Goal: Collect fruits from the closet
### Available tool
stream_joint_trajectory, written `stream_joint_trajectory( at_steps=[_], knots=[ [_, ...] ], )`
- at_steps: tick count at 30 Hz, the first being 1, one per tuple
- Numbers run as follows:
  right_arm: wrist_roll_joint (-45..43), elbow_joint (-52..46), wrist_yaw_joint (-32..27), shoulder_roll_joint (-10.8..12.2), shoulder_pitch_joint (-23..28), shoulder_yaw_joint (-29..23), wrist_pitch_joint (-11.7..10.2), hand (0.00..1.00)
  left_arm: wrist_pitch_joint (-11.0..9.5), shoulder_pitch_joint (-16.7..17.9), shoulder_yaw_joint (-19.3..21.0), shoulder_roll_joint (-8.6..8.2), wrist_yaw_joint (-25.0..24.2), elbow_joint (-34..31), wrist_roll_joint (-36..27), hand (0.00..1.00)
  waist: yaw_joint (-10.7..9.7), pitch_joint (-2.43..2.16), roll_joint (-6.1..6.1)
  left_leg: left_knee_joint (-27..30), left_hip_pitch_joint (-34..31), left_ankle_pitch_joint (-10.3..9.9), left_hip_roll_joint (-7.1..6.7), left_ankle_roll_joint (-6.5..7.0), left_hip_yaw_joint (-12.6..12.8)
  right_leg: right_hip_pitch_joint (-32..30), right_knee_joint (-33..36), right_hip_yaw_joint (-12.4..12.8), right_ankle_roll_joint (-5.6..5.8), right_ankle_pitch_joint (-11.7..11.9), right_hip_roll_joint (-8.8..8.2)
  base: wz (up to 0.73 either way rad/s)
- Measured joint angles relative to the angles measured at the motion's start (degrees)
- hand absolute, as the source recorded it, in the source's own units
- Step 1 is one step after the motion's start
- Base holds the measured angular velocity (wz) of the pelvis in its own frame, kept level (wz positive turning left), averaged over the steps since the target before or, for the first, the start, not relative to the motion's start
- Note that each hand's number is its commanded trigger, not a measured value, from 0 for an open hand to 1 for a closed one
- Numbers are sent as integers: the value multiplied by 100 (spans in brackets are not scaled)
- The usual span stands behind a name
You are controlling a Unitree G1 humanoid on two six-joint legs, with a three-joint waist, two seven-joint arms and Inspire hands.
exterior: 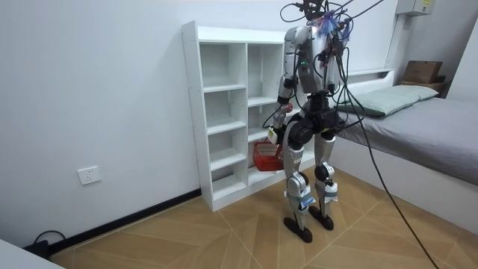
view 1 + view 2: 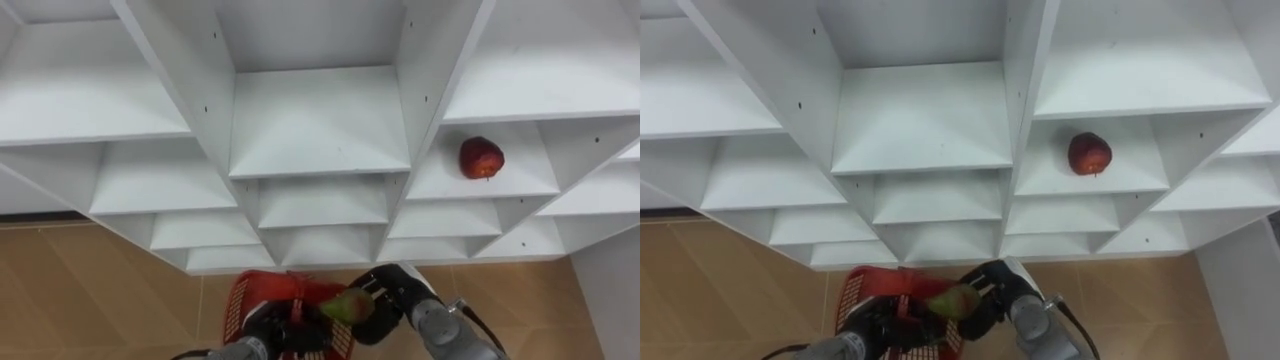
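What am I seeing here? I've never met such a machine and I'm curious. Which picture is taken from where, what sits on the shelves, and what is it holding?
This is a humanoid robot on two legs, standing in front of a white shelf unit. The room view is taken by a camera standing some way off in the room. The two eye views come from a camera on the robot's head, looking down, so both show the same scene. One red apple lies in a compartment on the robot's right. Low in the eye views, the left robot hand holds a red basket by its handle. The right robot hand grips a greenish fruit over the basket. I cannot tell what kind of fruit it is.
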Motion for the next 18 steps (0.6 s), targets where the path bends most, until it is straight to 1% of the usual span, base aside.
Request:
stream_joint_trajectory(
  at_steps=[4,8,9,10,11,12,16,18],
  knots=[
    [61,13,-3,13,0,-1,1,100,77,0,2,-22,-1,-28,5,100,5,-7,9,-12,62,0,0,0,11,52,4,7,0,0,1,0],
    [61,137,9,48,0,-37,1,100,84,16,1,-23,-1,-27,3,100,11,-13,18,-12,115,0,0,0,10,102,2,0,0,0,-2,0],
    [69,198,10,58,-1,-30,0,87,86,16,-5,-36,-2,-27,5,100,12,-18,25,-14,119,0,0,0,9,106,3,3,0,0,-2,0],
    [66,257,18,62,0,-29,-2,60,86,16,-13,-46,-2,-23,2,100,6,-21,32,-17,120,0,-1,0,9,105,5,3,0,0,-5,0],
    [65,282,34,62,1,-28,-2,36,86,17,-18,-46,-2,-17,2,100,4,-23,34,-17,121,0,-1,0,9,105,7,4,0,0,-5,0],
    [60,310,67,52,2,-30,0,0,86,17,-18,-45,-2,-7,3,100,-1,-23,35,-15,123,1,-1,1,6,106,10,3,0,0,-5,0],
    [33,343,179,51,2,12,-1,0,85,19,-19,-49,-6,38,50,100,-4,-28,42,-14,122,1,-1,1,-18,109,20,17,0,0,2,0],
    [33,430,318,61,2,19,-3,0,81,18,-18,-47,-14,143,55,100,-1,-40,58,-12,123,2,-1,1,-20,109,23,22,-1,0,20,0]
  ],
)
